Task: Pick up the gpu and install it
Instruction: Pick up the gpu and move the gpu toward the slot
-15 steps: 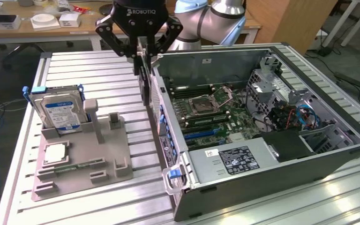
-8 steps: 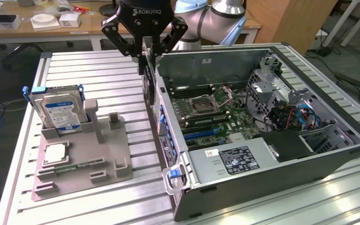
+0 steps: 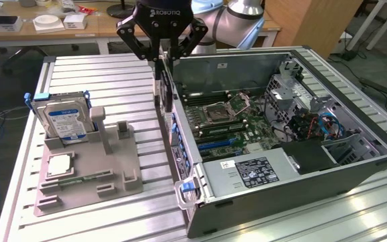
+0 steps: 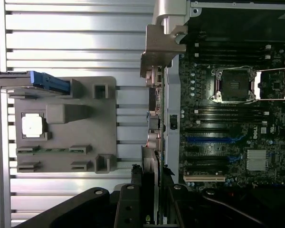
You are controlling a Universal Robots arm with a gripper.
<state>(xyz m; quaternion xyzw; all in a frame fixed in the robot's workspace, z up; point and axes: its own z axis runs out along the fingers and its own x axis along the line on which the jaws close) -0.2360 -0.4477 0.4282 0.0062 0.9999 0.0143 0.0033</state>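
Above the wall of the open computer case (image 3: 355, 96) that faces the grey fixture (image 3: 113, 171), the tool (image 3: 161, 56) is closed on the gpu (image 3: 165, 91), pinching its upper edge. The card hangs edge-on and nearly upright below the fingers. I cannot tell whether its lower end touches the case wall. The motherboard (image 3: 247, 121) lies inside the case, towards the exterior view's right. The hard drive (image 3: 62, 118) stands in the fixture on the tabletop (image 3: 106, 75). The card looks light, stiff and thin, and probably fragile. A pinch on one bare edge could let it pivot. A hold near the middle of the top edge, clear of the bracket and the connector edge, seems safest
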